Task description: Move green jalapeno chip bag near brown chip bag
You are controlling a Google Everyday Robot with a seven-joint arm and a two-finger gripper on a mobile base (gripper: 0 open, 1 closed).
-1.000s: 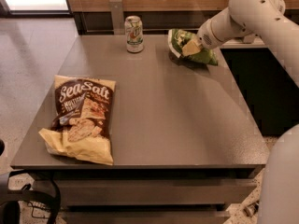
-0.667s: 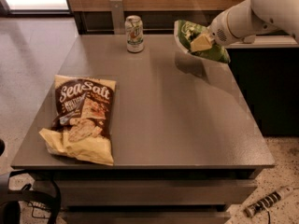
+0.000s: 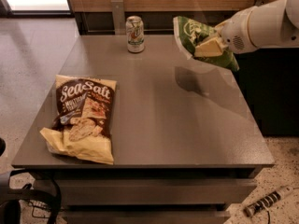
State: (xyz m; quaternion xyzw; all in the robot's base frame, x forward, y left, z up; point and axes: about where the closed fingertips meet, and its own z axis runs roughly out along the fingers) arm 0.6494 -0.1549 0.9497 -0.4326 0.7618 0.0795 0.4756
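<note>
And there was the pincer (image 3: 209,47), up at about two o'clock over the bench (image 3: 177,125), clamped on the green jalapeno chip bag (image 3: 194,34). The bag hung tilted in the air with its dark reflection on the grey top just below, clear of the surface as far as the view let me judge. Well apart, down at eight o'clock, the brown chip bag (image 3: 85,118) lay flat near the front left edge, lettering up, while a green-and-white soda can (image 3: 135,34) stood upright at twelve o'clock by the back edge, on the held bag's nine o'clock side.
</note>
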